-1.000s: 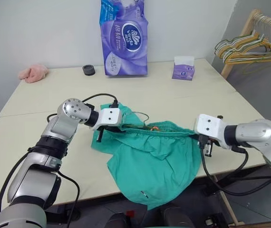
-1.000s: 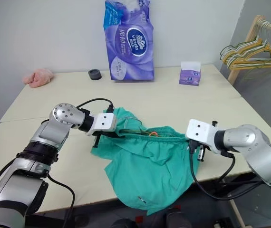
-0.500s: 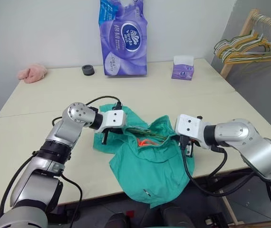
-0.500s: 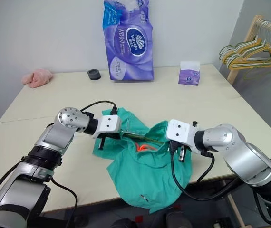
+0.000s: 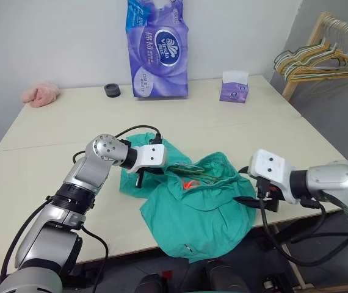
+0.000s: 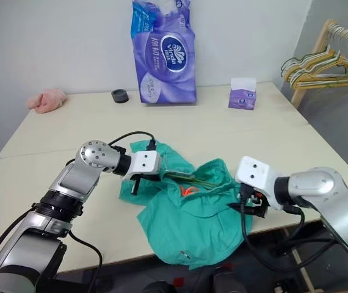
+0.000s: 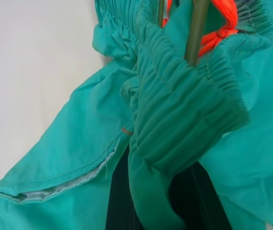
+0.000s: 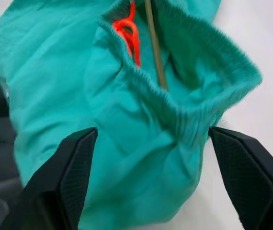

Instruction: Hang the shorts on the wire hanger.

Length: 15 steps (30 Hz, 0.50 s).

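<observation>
Left eye view: one shorts (image 5: 195, 210) | one wire hanger (image 5: 193, 174) | left hand (image 5: 142, 177) clamps waistband | right hand (image 5: 253, 204) spread, empty

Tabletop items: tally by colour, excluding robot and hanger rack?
Teal: 1, shorts
Olive-grey: 1, wire hanger
Purple: 2, tissue multipack, tissue box
Pink: 1, fluffy cloth
Black: 1, small round cap
Total: 6

Wire hanger (image 5: 189, 173) mostly buried inside shorts (image 5: 201, 210)
</observation>
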Each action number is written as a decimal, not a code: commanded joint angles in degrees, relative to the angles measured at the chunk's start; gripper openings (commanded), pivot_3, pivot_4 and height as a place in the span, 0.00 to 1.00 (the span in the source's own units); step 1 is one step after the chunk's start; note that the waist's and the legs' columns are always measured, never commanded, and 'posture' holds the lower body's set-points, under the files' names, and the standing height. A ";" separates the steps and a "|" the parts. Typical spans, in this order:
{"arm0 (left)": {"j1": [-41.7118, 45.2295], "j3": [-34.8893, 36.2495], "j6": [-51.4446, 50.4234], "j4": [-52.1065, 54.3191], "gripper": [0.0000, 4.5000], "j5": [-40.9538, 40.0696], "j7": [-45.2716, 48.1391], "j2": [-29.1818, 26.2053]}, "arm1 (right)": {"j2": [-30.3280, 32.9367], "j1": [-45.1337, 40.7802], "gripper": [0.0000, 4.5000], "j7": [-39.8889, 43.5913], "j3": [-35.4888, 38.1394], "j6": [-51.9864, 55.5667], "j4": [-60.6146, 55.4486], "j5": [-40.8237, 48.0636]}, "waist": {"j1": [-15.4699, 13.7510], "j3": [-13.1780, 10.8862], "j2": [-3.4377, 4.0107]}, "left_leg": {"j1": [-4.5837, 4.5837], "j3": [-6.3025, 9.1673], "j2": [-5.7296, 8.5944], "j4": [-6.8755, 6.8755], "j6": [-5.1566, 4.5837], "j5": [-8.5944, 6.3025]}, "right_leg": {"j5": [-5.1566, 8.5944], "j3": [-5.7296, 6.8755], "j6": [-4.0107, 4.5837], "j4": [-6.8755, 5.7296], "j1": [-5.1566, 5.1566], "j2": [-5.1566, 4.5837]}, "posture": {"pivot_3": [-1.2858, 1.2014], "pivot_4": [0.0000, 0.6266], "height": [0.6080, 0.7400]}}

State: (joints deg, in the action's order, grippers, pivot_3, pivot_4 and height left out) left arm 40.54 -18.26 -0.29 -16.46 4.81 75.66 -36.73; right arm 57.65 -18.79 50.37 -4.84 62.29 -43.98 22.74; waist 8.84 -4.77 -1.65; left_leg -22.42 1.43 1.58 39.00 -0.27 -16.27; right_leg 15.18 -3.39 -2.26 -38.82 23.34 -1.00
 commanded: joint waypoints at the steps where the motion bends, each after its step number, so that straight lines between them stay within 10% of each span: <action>1: 0.68 0.41 -0.82 2.59 0.00 -0.73 0.07 -0.37 | 0.17 2.02 0.85 -2.58 1.55 -0.57 2.52 -1.08 | 0.15 0.00 0.00 | 0.01 -0.02 0.00 0.00 0.00 0.00 | 0.00 -0.02 0.00 -0.01 0.00 0.00 | 0.42 0.11 1.00; 15: 0.79 0.66 0.40 1.15 0.00 -0.82 0.66 -0.64 | -7.20 -7.20 0.85 -1.57 -11.48 -5.24 15.19 -3.40 | 0.66 -0.02 0.03 | 0.03 -0.01 0.00 -0.01 0.00 0.00 | 0.00 -0.02 0.00 -0.01 -0.01 0.02 | 0.43 0.11 1.00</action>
State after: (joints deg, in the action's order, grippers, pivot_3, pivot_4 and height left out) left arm 40.66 -18.27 -0.71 -16.26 4.68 76.57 -36.83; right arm 50.09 -24.41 47.99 -16.59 57.76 -28.71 19.24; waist 9.50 -4.79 -1.62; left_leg -22.40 1.42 1.59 39.00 -0.27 -16.27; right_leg 15.19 -3.40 -2.26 -38.83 23.33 -0.98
